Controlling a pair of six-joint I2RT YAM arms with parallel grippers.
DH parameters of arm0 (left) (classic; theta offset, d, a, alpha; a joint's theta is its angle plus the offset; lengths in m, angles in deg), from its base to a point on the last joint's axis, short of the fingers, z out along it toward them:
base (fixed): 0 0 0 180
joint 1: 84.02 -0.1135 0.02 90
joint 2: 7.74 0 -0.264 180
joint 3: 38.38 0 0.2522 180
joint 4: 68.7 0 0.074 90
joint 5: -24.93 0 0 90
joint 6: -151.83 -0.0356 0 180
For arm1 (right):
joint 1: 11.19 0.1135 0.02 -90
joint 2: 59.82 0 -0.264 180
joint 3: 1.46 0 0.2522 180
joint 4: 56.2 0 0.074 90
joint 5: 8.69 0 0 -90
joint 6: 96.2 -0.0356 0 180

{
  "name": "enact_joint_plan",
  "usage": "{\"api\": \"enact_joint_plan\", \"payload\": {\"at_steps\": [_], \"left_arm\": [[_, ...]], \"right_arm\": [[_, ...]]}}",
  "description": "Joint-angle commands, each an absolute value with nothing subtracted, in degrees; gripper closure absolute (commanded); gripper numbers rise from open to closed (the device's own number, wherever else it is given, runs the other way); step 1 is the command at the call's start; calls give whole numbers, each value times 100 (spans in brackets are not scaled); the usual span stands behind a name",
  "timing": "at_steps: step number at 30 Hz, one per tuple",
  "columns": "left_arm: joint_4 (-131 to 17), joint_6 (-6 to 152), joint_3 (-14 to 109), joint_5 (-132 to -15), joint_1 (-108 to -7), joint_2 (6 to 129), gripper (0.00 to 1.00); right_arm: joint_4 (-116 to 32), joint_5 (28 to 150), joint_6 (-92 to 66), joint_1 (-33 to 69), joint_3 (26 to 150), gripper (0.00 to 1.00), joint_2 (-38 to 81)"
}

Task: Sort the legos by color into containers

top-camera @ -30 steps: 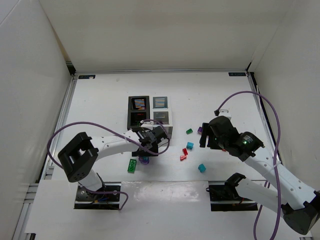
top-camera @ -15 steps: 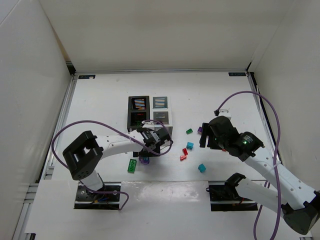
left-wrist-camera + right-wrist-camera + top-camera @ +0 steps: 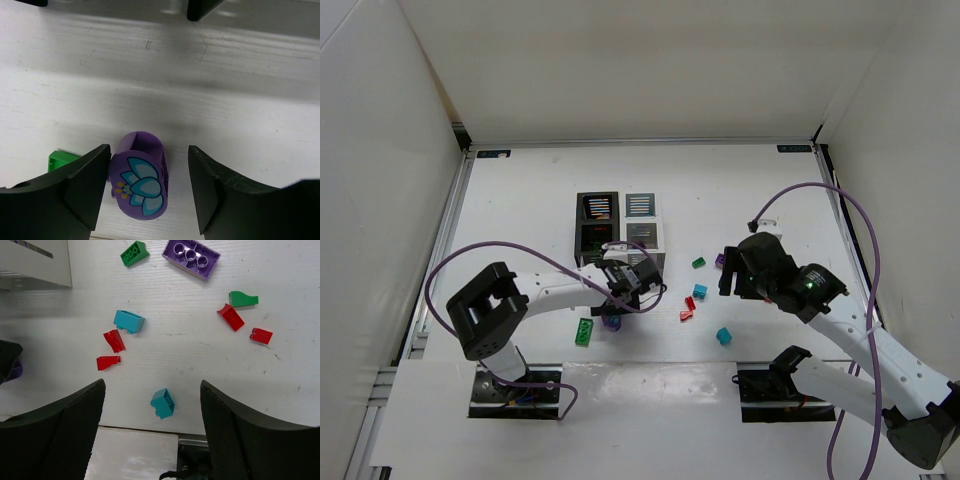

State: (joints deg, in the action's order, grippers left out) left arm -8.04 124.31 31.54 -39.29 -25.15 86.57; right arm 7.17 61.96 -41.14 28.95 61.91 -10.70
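Observation:
A purple lego [image 3: 140, 187] with a teal flower print lies on the table between the fingers of my left gripper [image 3: 150, 190]. The left finger is close against it, and a gap shows on the right side. From above, this gripper [image 3: 618, 308] is over the purple piece [image 3: 611, 321], just in front of the containers [image 3: 660, 235]. My right gripper [image 3: 152, 390] hangs open above a teal brick [image 3: 163, 403] with nothing held. Loose legos lie around: another teal one [image 3: 128, 320], two red ones [image 3: 114, 340], a green one [image 3: 134, 253] and a purple plate [image 3: 191, 257].
A green brick [image 3: 584, 331] lies left of the purple piece, its corner [image 3: 62, 160] showing beside my left finger. More red pieces [image 3: 230, 317] and a green one [image 3: 243, 299] lie to the right. White walls enclose the table on three sides.
My left gripper has shifted slightly right over the purple piece and its jaws have narrowed a little. The right arm has not moved.

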Motion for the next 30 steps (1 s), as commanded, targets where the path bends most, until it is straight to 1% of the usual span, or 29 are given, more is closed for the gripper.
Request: {"api": "enact_joint_plan", "payload": {"at_steps": [1, 2, 5, 6, 13, 18, 22, 24, 25, 26, 30], "left_arm": [[-379, 12591, 2873, -4353, -2496, 8745, 27], [-370, 12599, 2865, -4371, -2496, 8745, 30], [-230, 12669, 2882, -4309, -2417, 8692, 34], [-177, 12722, 2908, -4222, -2373, 8623, 39], [438, 12802, 3304, -3976, -2083, 8368, 57], [720, 12828, 3532, -3940, -1942, 8209, 57], [1158, 12793, 3900, -3617, -1854, 7832, 57], [1203, 12583, 4059, -3475, -1854, 7569, 57], [1195, 12486, 4330, -3266, -1854, 7506, 57], [1142, 12233, 4437, -3211, -1871, 7401, 56], [783, 11328, 5270, -3000, -2292, 7505, 56]], "right_arm": [[669, 6171, -4109, 2880, 6108, 21, -1113], [661, 6154, -4118, 2897, 6108, 21, -1113], [669, 6153, -4083, 2871, 6126, 21, -1113], [661, 6145, -4091, 2871, 6135, 21, -1113], [634, 6145, -4100, 2871, 6117, 21, -1130], [625, 6118, -4092, 2880, 6126, 21, -1139], [617, 6145, -4091, 2871, 6161, 21, -1157], [617, 6136, -4083, 2862, 6170, 21, -1165], [608, 6145, -4065, 2862, 6179, 21, -1174], [608, 6153, -4074, 2862, 6205, 21, -1157], [581, 6153, -4021, 2801, 6249, 21, -1166]]}}
